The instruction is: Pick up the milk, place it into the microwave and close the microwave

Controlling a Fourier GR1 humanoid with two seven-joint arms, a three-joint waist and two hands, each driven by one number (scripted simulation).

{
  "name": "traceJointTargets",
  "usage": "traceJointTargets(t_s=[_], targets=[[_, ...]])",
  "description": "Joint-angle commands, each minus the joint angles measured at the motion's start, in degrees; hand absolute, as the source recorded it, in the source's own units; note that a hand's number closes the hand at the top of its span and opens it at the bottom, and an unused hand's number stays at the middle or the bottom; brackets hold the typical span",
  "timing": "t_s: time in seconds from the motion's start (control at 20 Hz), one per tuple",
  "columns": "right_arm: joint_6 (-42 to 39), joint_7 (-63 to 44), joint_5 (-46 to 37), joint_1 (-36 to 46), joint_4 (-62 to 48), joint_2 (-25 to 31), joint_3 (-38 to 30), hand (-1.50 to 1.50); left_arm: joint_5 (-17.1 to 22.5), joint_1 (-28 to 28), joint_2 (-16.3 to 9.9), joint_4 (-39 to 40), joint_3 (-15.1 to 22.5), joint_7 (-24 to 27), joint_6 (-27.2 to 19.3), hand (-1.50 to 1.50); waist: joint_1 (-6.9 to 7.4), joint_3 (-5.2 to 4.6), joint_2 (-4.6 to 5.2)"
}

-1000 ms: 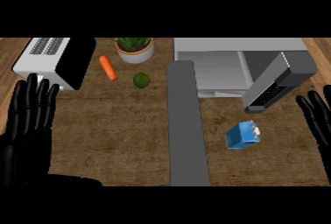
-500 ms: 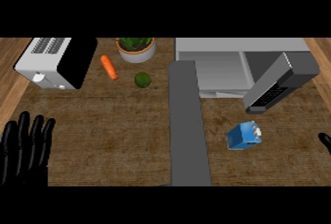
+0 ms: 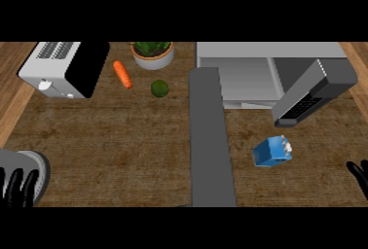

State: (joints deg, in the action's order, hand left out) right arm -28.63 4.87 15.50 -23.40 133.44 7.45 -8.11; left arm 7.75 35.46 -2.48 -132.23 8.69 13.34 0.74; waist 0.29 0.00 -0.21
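The milk (image 3: pixel 272 151) is a small blue carton with a white top, lying on the wooden counter right of the grey strip. The microwave (image 3: pixel 259 73) stands at the back right with its door (image 3: pixel 313 95) swung open straight toward the front. My left hand (image 3: pixel 19 185) shows at the lower left corner, fingers straight and open, far from the milk. Only fingertips of my right hand (image 3: pixel 359 175) show at the lower right edge, well to the right of the carton and below it.
A toaster (image 3: pixel 64 68) stands at the back left. An orange carrot (image 3: pixel 123 74), a green avocado (image 3: pixel 159 88) and a potted plant (image 3: pixel 152 52) lie behind the middle. The open microwave door, a grey strip (image 3: pixel 211 146), runs from front to back across the counter.
Both hands have dropped toward the view's lower edge. The left now shows only at the corner and the right only as fingertips. The milk and microwave have not moved.
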Motion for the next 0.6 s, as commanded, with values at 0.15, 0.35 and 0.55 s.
traceJointTargets(t_s=[0.15,0.35,0.55], targets=[[2.00,-1.18,-8.36,4.99,-3.59,-2.75,3.05,-1.50,4.10,3.78,-1.38,2.53,-5.32,5.18,4.46,-1.50,0.12,-0.02,0.13],[1.64,4.88,-14.07,6.54,-10.55,-3.29,2.49,-1.50,5.74,10.39,-1.33,1.43,-6.13,10.09,8.28,-1.50,0.44,0.00,0.08],[2.50,8.87,-18.69,4.47,-12.12,-5.68,4.74,-1.50,4.46,11.18,-0.25,-0.08,-5.06,9.58,8.87,-1.50,0.06,0.01,0.09]])
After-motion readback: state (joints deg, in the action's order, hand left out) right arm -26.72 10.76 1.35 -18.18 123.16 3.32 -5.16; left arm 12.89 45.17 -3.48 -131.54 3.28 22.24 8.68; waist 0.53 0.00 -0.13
